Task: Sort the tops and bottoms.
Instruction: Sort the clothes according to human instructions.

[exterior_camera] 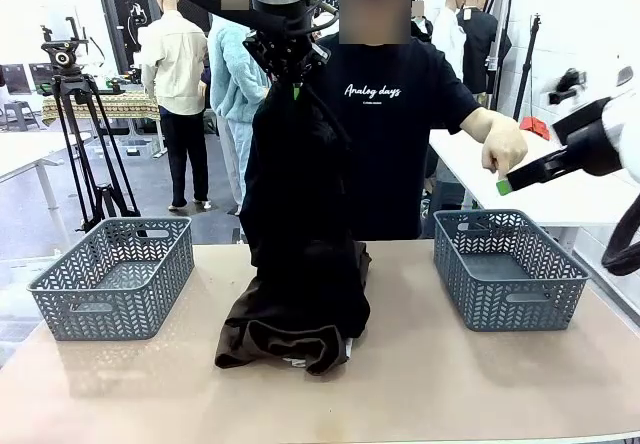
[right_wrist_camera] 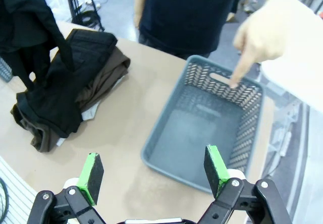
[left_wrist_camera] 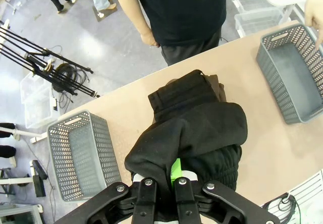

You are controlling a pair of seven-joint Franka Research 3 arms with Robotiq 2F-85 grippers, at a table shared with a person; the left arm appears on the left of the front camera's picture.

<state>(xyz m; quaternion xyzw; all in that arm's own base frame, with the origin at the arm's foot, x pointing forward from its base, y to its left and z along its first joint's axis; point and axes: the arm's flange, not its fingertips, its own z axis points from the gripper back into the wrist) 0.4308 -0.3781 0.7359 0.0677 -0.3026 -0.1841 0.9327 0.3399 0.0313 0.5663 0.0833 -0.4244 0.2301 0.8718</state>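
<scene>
"Straight above the brown bottoms [exterior_camera: 290, 342] heaped on the counter [exterior_camera: 450, 384], the left hand [exterior_camera: 295, 88] is clamped tight on the black bottoms [exterior_camera: 295, 194]. They hang lengthwise down, lower end seemingly touching the heap."

"And the right hand [right_wrist_camera: 154, 169]?"

"Gaping, empty, over the basket [right_wrist_camera: 250, 123] right of the brown bottoms, where a person's finger [right_wrist_camera: 237, 72] points. I'd guess the left arm carries rightward."
</scene>
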